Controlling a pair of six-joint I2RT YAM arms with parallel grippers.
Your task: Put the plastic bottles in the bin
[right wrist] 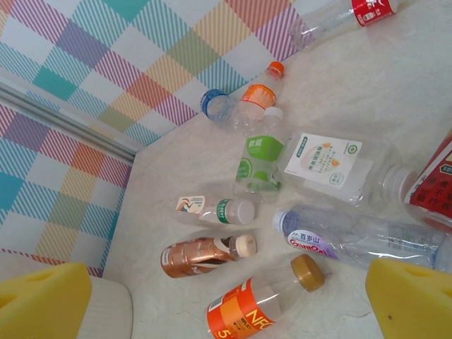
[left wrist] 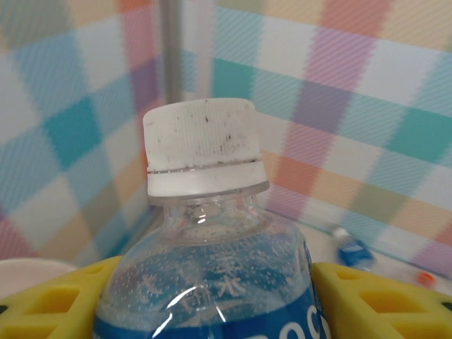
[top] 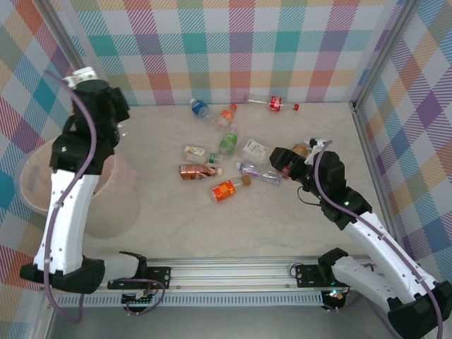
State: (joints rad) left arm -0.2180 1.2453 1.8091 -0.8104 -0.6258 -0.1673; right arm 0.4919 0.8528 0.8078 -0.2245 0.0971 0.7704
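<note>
Pastel checked walls enclose a pale marbled table [top: 318,134]. At the upper left of the top view, the left gripper [left wrist: 212,304] clamps a clear white-capped bottle [left wrist: 205,233] with a blue label, near the far rim of the beige bin [top: 113,201]. Loose plastic bottles [top: 226,189] litter the centre. Right of them, the right gripper [right wrist: 226,296] hangs with jaws spread wide.

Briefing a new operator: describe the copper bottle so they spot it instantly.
On the table, find the bottle cluster right of the bin. The copper bottle lies at the cluster's left edge, on its side. It alone wears a shiny metallic-brown wrap.
</note>
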